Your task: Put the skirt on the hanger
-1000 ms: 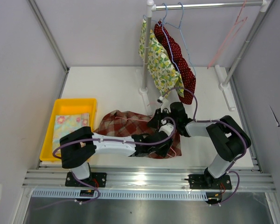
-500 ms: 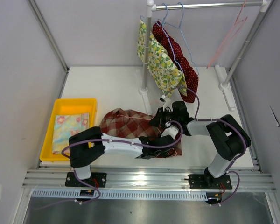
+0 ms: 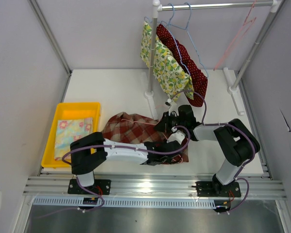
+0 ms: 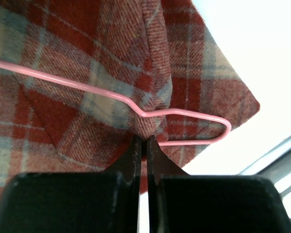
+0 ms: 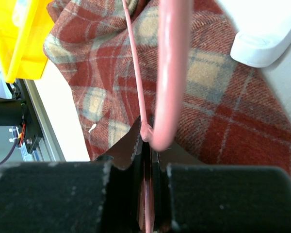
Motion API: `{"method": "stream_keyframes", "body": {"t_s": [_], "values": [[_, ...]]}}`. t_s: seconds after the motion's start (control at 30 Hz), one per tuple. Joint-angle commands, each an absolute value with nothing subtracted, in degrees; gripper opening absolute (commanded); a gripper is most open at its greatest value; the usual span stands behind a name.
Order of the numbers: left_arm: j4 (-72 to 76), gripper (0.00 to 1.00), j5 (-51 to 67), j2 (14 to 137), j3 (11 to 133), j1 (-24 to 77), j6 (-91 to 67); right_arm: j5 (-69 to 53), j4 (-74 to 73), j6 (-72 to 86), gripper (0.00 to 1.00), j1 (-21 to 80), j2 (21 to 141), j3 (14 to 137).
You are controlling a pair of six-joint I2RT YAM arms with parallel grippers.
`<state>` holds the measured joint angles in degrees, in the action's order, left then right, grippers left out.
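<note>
Top external view: the plaid skirt lies crumpled on the desk, centre of frame, just right of the yellow tray. It isn't fully on the hanger yet. The pink hanger's upper wire lies on top of the cloth, its lower bar under it. Left wrist view shows its bent end sitting on the skirt's corner, bare table just beyond it.

Right tool is clamped on the hanger wire, which runs straight between its jaws, w/ the thick hook curving off toward the top of that frame. Left tool is closed too, tips pressed together at a fold of plaid just below the wire. Looks like a pinch on the skirt edge, tho the grip is thin.

I'd say it's early-to-mid stage: hanger secured, cloth grabbed. Still left: work the skirt fully onto the wire, then lift it up to the rail at upper right. Two garments hang there already, a lemon print and a red dotted one.

Vs a sec ago: the left arm has reached further toward the right of the frame, and its tool, open then, has snapped shut. Skirt's left edge has pulled in slightly from the tray. Right arm has barely budged. The hung garments have swung a touch toward upper left.
</note>
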<state>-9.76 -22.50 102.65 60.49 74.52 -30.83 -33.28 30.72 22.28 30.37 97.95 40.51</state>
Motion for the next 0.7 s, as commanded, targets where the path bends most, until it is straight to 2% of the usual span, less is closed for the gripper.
{"method": "stream_keyframes", "body": {"t_s": [0.0, 0.4, 0.67], "values": [[-12.47, 0.0, -22.24, 96.42, 63.37, 75.32, -28.48, -30.5, 29.53, 19.51, 0.0, 30.85, 98.79, 42.27], [-23.99, 0.0, -11.43, 89.83, 66.53, 74.18, -26.63, -24.79, 22.85, 15.29, 0.0, 32.34, 95.01, 43.5], [-24.53, 0.0, -3.61, 83.5, 59.17, 74.18, -27.77, -21.89, 20.22, 13.71, 0.0, 32.96, 94.31, 46.31]]}}
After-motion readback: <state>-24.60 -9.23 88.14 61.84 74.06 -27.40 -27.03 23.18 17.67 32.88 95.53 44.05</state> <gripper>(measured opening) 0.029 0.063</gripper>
